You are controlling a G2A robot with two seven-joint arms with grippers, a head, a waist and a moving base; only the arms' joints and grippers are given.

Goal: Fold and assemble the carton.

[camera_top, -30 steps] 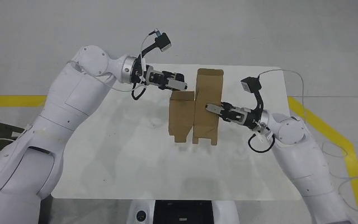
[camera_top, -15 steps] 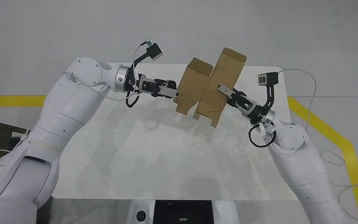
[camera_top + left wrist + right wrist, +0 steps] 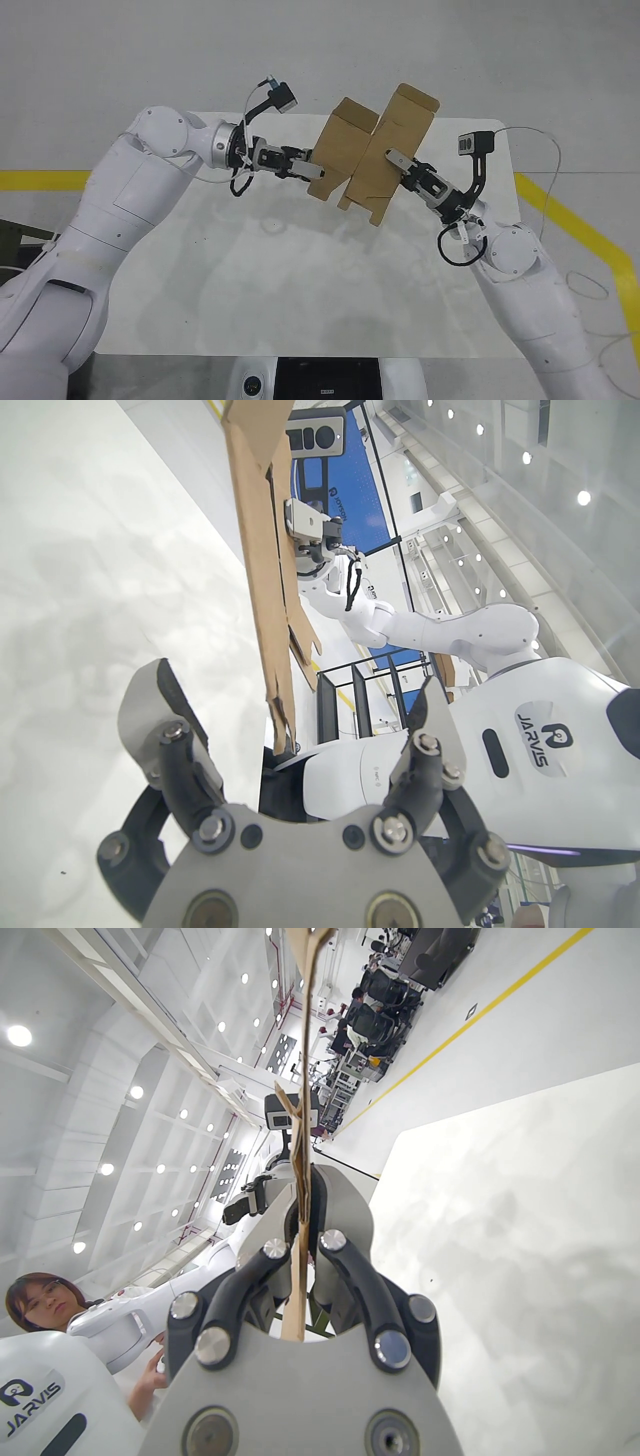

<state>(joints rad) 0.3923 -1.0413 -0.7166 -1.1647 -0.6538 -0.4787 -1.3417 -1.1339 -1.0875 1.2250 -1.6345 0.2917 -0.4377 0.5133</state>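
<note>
Your left arm stretches in from the left side of the table (image 3: 250,280), forearm almost level, wrist turned so the left gripper (image 3: 312,172) points at the carton (image 3: 352,140); your right arm comes in from the right, elbow bent and forearm angled up and inward, with the right gripper (image 3: 392,157) on the carton's right half; the carton is a flattened brown sheet of two joined panels, lifted off the table and tilted, its far end raised toward the table's back edge; in the left wrist view your left gripper (image 3: 295,677) is spread wide with nothing in its grip; the carton (image 3: 255,550) stands edge-on ahead of it, its low corner dipping into the gap between the fingers (image 3: 172,700) and touching neither; farther along that edge you can see the other arm's gripper on the cardboard; in the right wrist view your right gripper (image 3: 302,1188) is closed tight on the sheet, fingers pressed to both faces; the carton (image 3: 306,1028) runs straight out from that pinch, thin edge toward the camera, above the white tabletop
</note>
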